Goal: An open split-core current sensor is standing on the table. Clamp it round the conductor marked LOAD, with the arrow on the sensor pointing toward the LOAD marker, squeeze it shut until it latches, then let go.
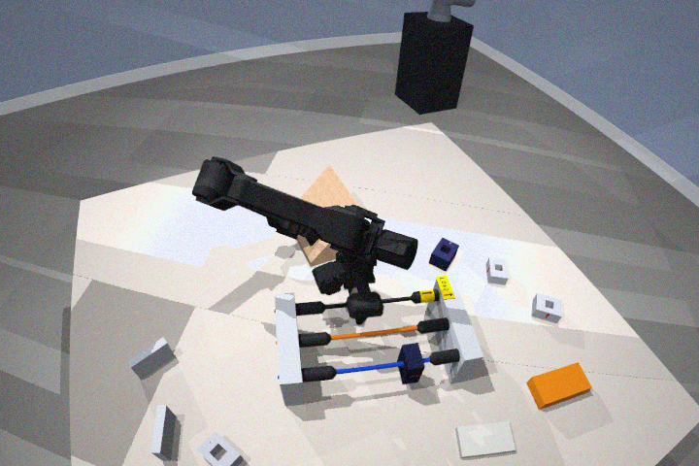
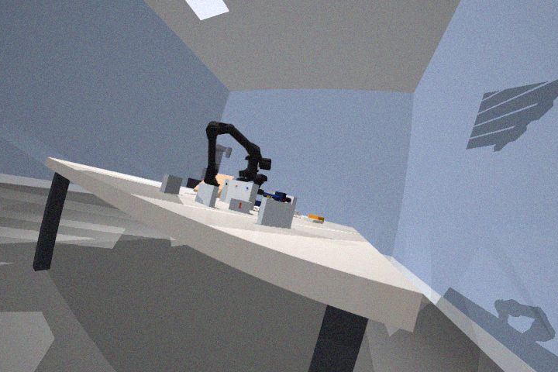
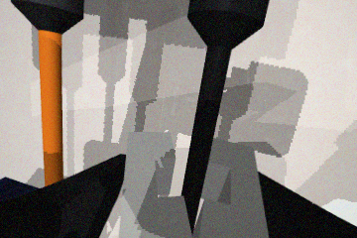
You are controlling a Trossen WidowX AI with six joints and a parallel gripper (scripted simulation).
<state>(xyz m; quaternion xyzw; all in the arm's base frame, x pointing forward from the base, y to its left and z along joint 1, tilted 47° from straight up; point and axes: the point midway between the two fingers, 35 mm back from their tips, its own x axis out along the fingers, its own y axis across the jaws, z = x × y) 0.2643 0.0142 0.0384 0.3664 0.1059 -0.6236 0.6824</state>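
1. Gripper (image 1: 361,318) (image 3: 187,170): positioned over the black LOAD conductor (image 1: 397,300) (image 3: 206,104), between the two end blocks. Its fingers stand well apart, closed against the sides of the grey split-core current sensor (image 3: 238,183).
2. Sensor: located at the black conductor, with grey portions visible on both sides of it in the wrist view. The lower part is cut off by the frame; the latch state and arrow direction cannot be determined.
3. LOAD marker (image 1: 443,286): yellow, mounted on top of one end block (image 1: 463,335). A yellow sleeve (image 1: 427,296) bearing a black arrow is fitted near that end of the conductor.
4. Adjacent conductors: the orange conductor (image 1: 372,333) (image 3: 51,99) lies between the black conductor and the blue conductor (image 1: 369,368). All three span the end blocks.
5. Dark blue clamp-shaped unit (image 1: 411,363) (image 2: 280,195): seated around the blue conductor, apart from the gripper.
6. Table (image 1: 141,296) (image 2: 332,258): an orange block (image 1: 559,384) (image 2: 316,217) and a flat white plate (image 1: 486,439) lie beyond the conductor assembly.
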